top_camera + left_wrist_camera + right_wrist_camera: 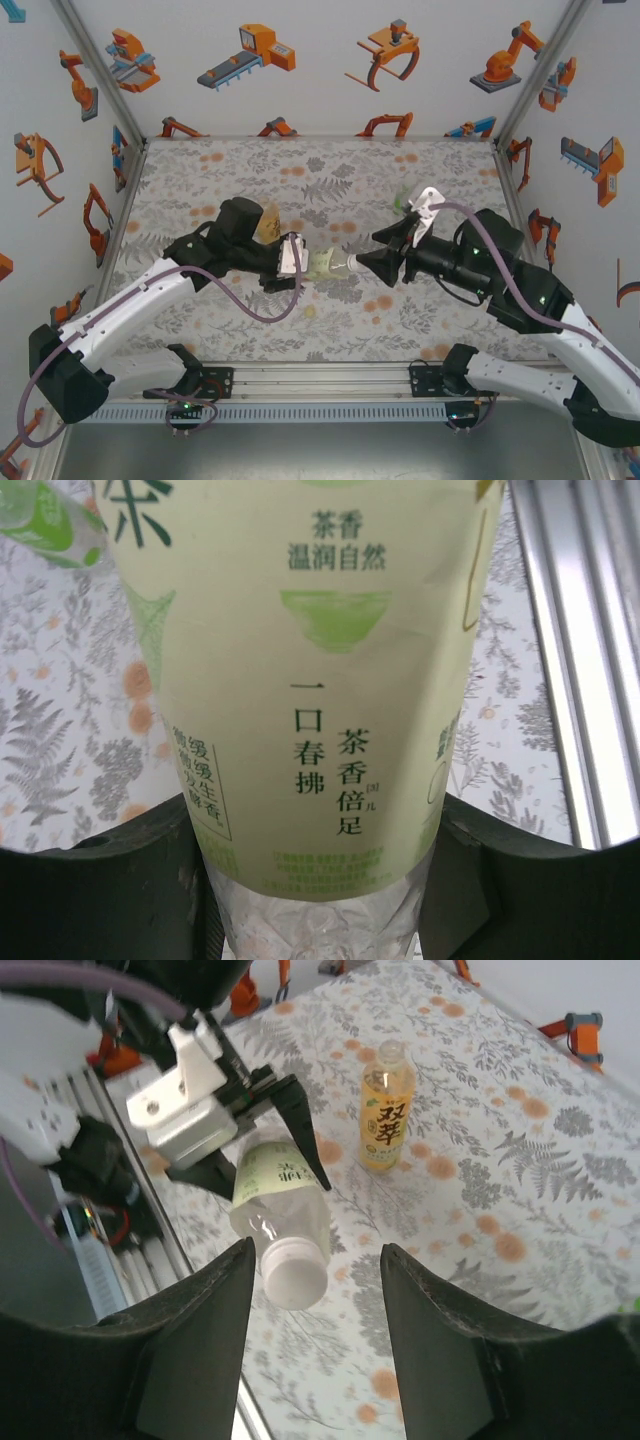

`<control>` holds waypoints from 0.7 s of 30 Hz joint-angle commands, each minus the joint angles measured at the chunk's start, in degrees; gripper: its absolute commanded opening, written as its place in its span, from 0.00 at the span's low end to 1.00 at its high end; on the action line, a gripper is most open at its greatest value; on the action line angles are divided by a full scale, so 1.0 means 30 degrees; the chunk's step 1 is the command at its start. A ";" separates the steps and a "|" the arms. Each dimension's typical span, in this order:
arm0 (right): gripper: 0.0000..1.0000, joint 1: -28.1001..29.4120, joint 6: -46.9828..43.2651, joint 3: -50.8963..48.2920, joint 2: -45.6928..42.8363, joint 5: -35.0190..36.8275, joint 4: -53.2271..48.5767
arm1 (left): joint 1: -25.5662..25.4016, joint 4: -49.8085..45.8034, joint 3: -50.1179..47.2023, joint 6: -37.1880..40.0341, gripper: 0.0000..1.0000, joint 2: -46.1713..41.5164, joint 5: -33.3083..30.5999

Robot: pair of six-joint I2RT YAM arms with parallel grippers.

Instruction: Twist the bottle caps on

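Capping in hand on the pale yellowish bottle [275,1185], held tilted in the air above the middle of the table [520,1160], neck toward the right arm. Pinched across its labelled body by the left gripper [262,1160], fingers [100,890] pressed against both sides. On the neck, the white cap [293,1270], seated, though impossible to tell how far threaded. Facing it, the right gripper [318,1256], fingers spread to either side of the cap and not closed on it. Looks like a re-grip between twists, or the start of one. Next: ease forward, close squarely on the cap's rim, then roll the wrist with the bottle kept steady and both axes in line, to avoid cross-threading. Beyond, the amber bottle [388,1110] upright on the table, well apart; past the held one, the green bottle [40,520].
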 commanded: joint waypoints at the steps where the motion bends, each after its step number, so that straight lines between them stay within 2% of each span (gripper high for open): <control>1: 0.49 0.0026 -0.5758 0.1438 0.0972 -0.3414 -0.2430 | -0.0130 -0.1236 0.0726 0.0315 0.00 -0.0108 0.1976; 3: 0.49 0.0026 -0.7822 0.1601 0.1112 -0.5204 -0.3054 | -0.0168 -0.1604 0.0822 0.0252 0.00 -0.0138 0.2229; 8: 0.50 0.0026 -1.0965 0.0938 0.0783 -0.7479 -0.3125 | -0.0186 -0.2326 0.1026 0.0179 0.00 -0.0051 0.2830; 21: 0.38 0.0026 -1.1327 -0.0153 0.0645 -0.6973 -0.2074 | -0.0382 -0.3055 0.1565 0.0143 0.00 0.0581 0.3244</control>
